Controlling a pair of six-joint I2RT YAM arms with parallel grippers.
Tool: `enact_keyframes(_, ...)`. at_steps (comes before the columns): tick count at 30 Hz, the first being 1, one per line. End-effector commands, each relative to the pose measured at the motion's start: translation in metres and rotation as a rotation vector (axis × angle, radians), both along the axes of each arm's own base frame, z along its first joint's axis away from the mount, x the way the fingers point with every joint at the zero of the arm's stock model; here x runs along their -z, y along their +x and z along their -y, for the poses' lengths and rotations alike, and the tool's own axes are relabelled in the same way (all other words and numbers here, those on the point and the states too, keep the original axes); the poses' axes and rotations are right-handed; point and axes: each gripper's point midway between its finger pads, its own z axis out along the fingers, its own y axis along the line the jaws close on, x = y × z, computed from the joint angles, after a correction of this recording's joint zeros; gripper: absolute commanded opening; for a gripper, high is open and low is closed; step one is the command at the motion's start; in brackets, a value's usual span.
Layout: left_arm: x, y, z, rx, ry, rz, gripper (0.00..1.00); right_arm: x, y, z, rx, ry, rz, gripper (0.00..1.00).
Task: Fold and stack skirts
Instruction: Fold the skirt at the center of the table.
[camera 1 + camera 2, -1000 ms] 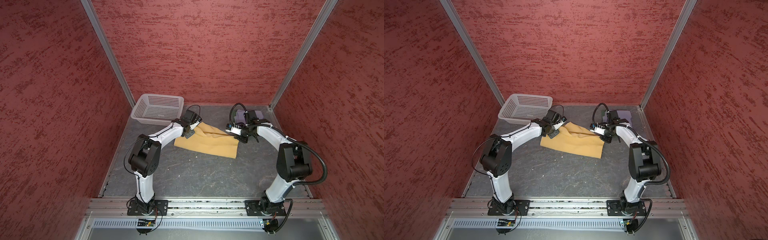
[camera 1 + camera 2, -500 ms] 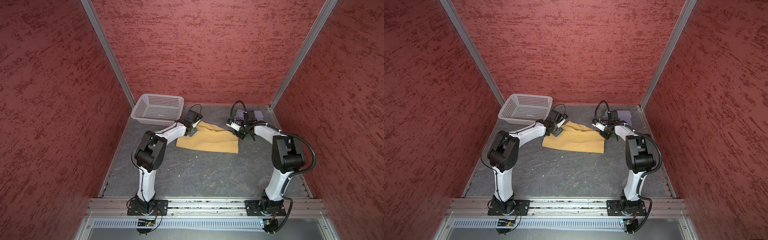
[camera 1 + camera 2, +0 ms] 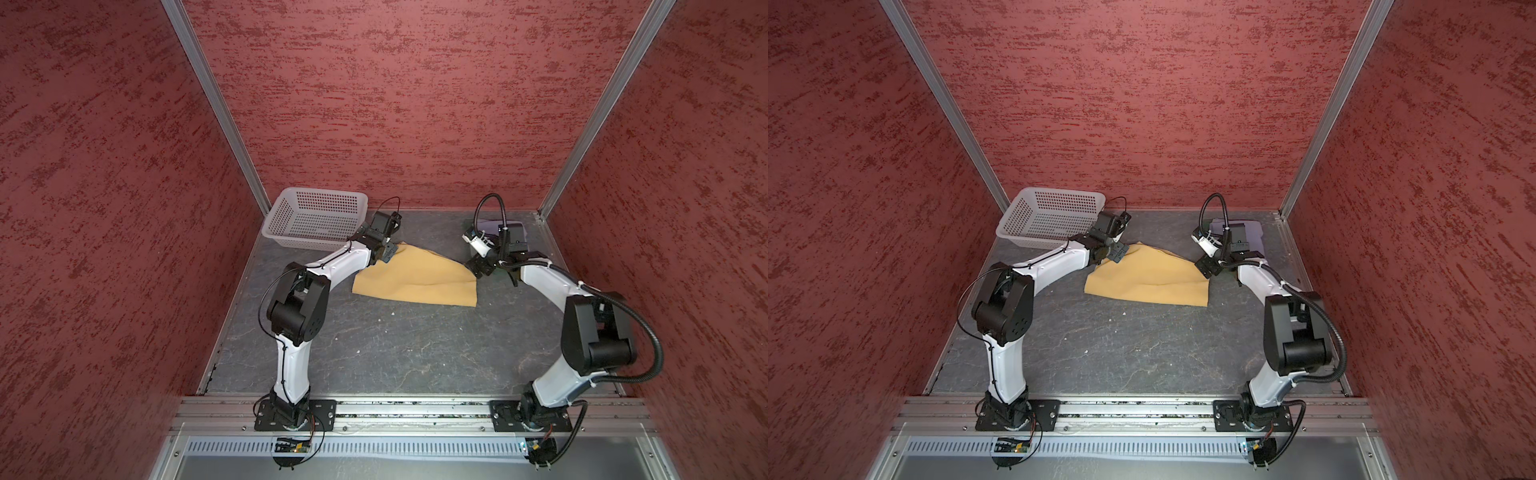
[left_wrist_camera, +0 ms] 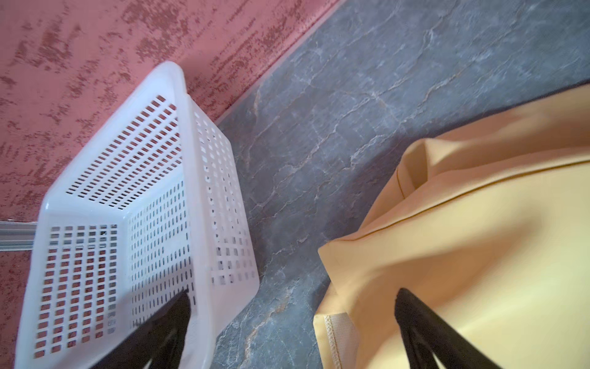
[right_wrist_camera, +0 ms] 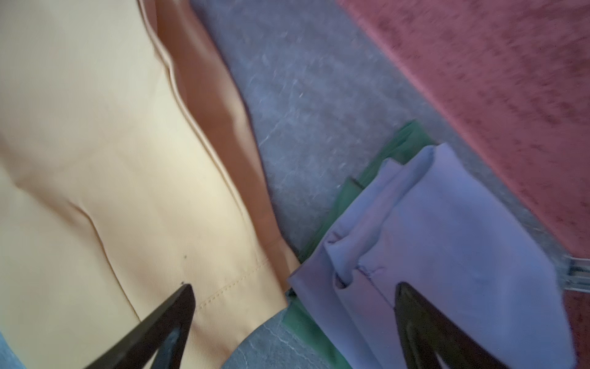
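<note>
The mustard skirt (image 3: 415, 280) is lying folded on the table (image 3: 415, 345), the lavender skirt (image 5: 447, 239) resting on the green skirt (image 5: 351, 198) just beside it — left gripper (image 4: 293, 295) and right gripper (image 5: 295, 287) are hovering at the mustard one's far corners, jaws wide, empty

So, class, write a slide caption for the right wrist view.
Open right gripper over a corner of the mustard skirt and the folded lavender skirt, which lies on a green skirt.

Both jaws newly off mustard skirt (image 3: 415, 280)
</note>
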Motion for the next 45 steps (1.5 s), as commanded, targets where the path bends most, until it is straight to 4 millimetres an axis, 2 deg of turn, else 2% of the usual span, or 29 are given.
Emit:
enact_keyframes(1,-0.038,-0.008,0.018,0.075,-0.086,0.082,0.99,-0.038,0.004,-0.001,0.075,0.111,0.056,0.99)
enact_keyframes(4,-0.039,-0.027,0.041,0.205,-0.088,0.09,0.99,-0.052,-0.002,-0.003,0.133,0.204,0.062,0.99)
enact_keyframes(7,-0.026,-0.055,0.07,0.391,-0.042,0.084,0.99,-0.065,0.008,0.039,0.513,0.33,0.099,0.99)
enact_keyframes(9,-0.01,-0.081,0.091,0.549,0.039,0.094,0.99,-0.061,0.005,0.052,0.64,0.349,0.046,0.99)
enact_keyframes(12,0.009,-0.115,0.116,0.718,0.09,0.076,0.99,-0.053,0.004,0.053,0.703,0.356,-0.047,0.99)
enact_keyframes(18,0.03,-0.182,0.175,1.051,0.172,0.083,0.96,-0.034,-0.001,0.055,0.822,0.423,-0.164,0.99)
enact_keyframes(22,0.04,-0.206,0.197,1.153,0.179,0.071,0.92,-0.025,-0.008,0.052,0.851,0.457,-0.229,0.99)
enact_keyframes(26,0.052,-0.22,0.213,1.226,0.213,0.098,0.81,-0.013,-0.013,0.052,0.864,0.464,-0.282,0.99)
enact_keyframes(28,0.055,-0.224,0.222,1.249,0.223,0.124,0.75,-0.009,-0.015,0.053,0.875,0.474,-0.285,0.95)
enact_keyframes(31,0.06,-0.223,0.234,1.263,0.223,0.156,0.6,-0.008,-0.018,0.053,0.87,0.511,-0.287,0.89)
enact_keyframes(36,0.075,-0.213,0.252,1.273,0.225,0.168,0.46,-0.014,-0.022,0.051,0.851,0.593,-0.286,0.8)
enact_keyframes(42,0.088,-0.186,0.26,1.208,0.21,0.159,0.44,-0.025,-0.03,0.048,0.82,0.657,-0.278,0.77)
enact_keyframes(45,0.094,-0.18,0.262,1.205,0.209,0.137,0.4,-0.027,-0.033,0.044,0.806,0.683,-0.285,0.76)
